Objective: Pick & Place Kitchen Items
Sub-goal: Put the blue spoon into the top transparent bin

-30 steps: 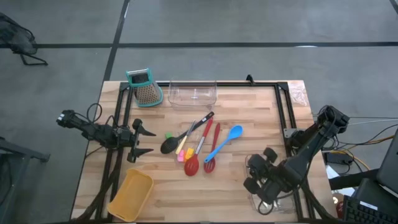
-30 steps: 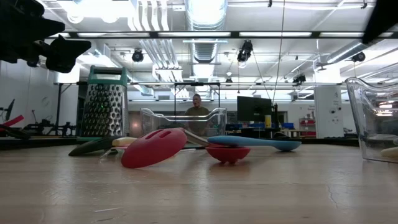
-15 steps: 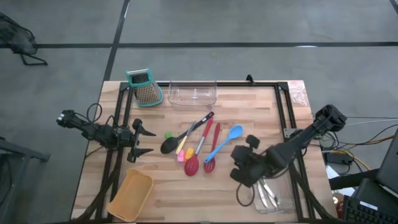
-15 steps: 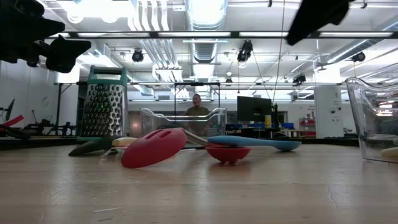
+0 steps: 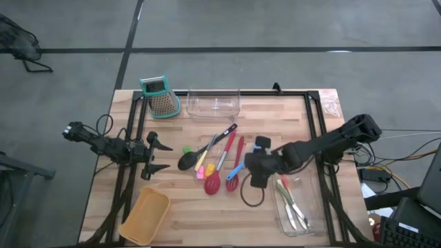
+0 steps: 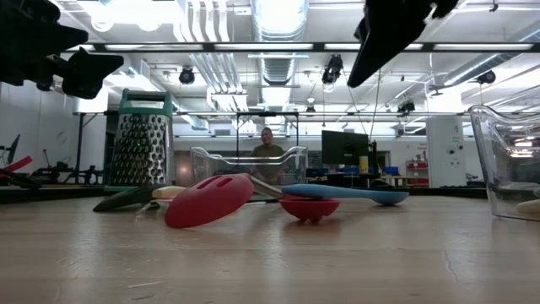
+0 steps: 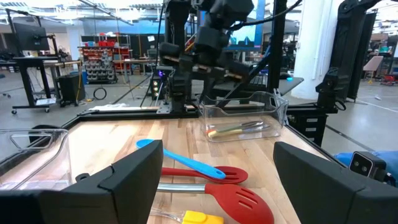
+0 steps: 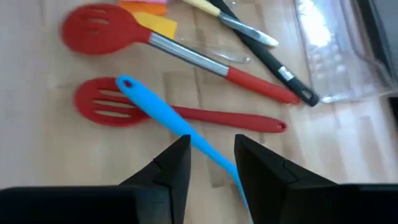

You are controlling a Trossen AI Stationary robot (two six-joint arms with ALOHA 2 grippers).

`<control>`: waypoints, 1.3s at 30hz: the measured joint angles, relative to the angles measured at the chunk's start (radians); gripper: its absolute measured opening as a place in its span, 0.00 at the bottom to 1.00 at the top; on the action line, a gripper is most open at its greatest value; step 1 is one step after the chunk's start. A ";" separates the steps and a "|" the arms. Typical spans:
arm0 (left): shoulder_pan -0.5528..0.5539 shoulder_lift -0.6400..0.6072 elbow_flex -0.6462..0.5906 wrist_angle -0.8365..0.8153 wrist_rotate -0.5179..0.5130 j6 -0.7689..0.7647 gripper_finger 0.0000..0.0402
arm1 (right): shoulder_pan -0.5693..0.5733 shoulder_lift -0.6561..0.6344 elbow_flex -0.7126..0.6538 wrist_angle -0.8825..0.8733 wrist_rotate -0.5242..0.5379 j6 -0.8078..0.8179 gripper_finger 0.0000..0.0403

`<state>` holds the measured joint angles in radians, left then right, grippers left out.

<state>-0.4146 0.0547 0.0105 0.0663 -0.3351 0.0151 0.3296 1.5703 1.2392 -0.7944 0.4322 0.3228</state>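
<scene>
At the near edge of the wooden table (image 5: 207,210) sit two bins: a tan plastic bin (image 5: 145,216) on the left with nothing showing inside, and a clear plastic bin (image 5: 296,207) on the right. The clear bin already has a few tools in it, with green, yellow and silver parts. So I think a small part of the job is done, and most of it is left.

A bit farther in, the pile of kitchen items lies in the middle of the table. There is a red slotted spoon (image 5: 212,181), a red slotted turner (image 5: 232,180), a long blue spoon (image 5: 249,156), a black ladle (image 5: 189,160), a cream-handled tool (image 5: 224,132), and small yellow and pink pieces (image 5: 201,170) and a green piece (image 5: 187,149). All of these still need a home.

The right gripper (image 5: 256,169) hangs over the handle of the blue spoon. Its fingers are a little apart, with nothing between them, and the blue handle shows in the gap below. I think it will grab that spoon next.

The left gripper (image 5: 153,158) waits at the left side, its fingers spread wide and holding nothing.

At the far edge stand a metal grater with a teal top (image 5: 160,96) and another clear tub (image 5: 213,105), which looks to have nothing in it.

I can see no words or labels to read.
</scene>
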 joint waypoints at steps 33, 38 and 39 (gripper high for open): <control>0.000 0.000 0.000 0.000 0.000 0.000 0.78 | -0.136 0.347 -0.004 0.076 -0.127 -0.336 0.47; 0.000 0.000 0.000 0.000 0.000 0.000 0.78 | -0.140 0.389 -0.002 0.084 -0.126 -0.352 0.45; 0.000 0.000 0.000 0.000 0.000 0.000 0.78 | -0.140 0.392 -0.001 0.084 -0.126 -0.353 0.44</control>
<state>-0.4146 0.0551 0.0107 0.0663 -0.3355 0.0148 0.1898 1.9624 1.2380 -0.7108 0.3065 -0.0299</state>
